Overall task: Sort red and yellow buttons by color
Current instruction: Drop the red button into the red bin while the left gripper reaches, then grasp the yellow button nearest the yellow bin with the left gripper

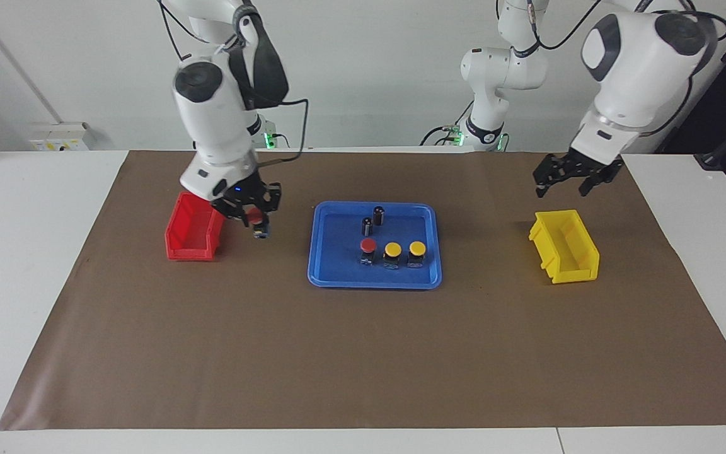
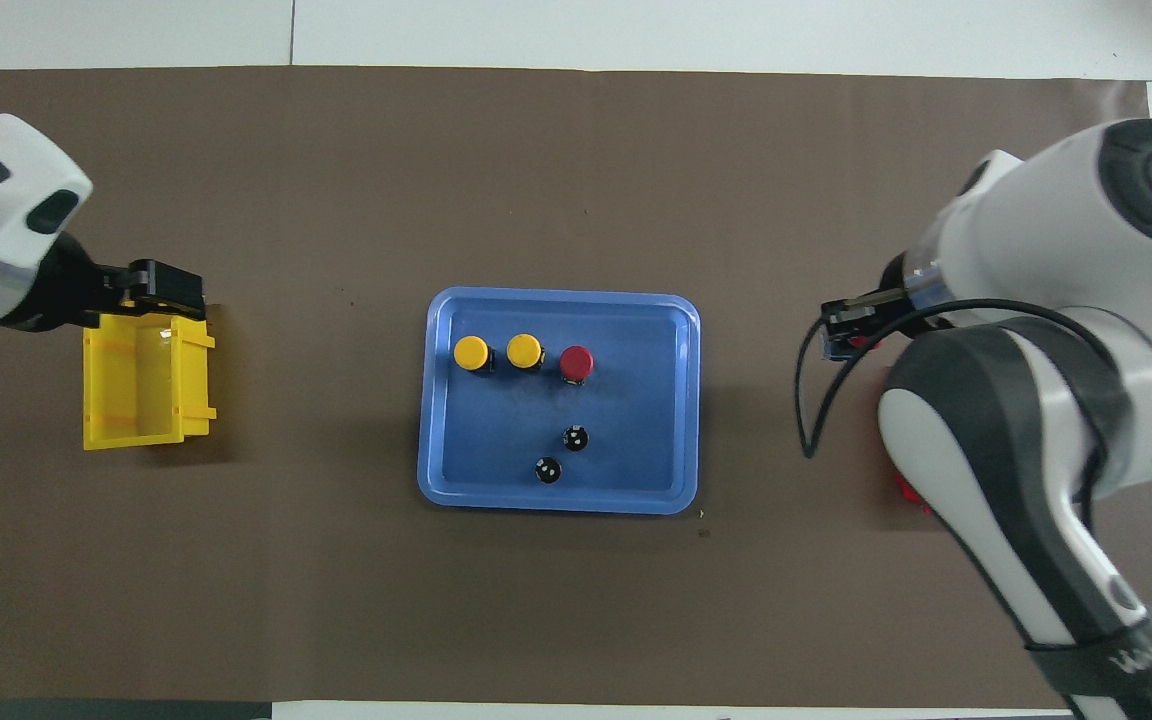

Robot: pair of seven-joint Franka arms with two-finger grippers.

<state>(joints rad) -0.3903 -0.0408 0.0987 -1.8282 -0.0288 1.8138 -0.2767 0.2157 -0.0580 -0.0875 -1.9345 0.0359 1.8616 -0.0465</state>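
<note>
My right gripper is shut on a red button and holds it above the mat, just beside the red bin on the tray's side. In the overhead view this gripper shows only a sliver of the red cap. One red button and two yellow buttons stand in a row in the blue tray; they also show in the overhead view. My left gripper hangs open and empty over the yellow bin.
Two small dark cylinders with silvery tops stand in the tray, nearer to the robots than the buttons. A brown mat covers the table. In the overhead view my right arm hides most of the red bin.
</note>
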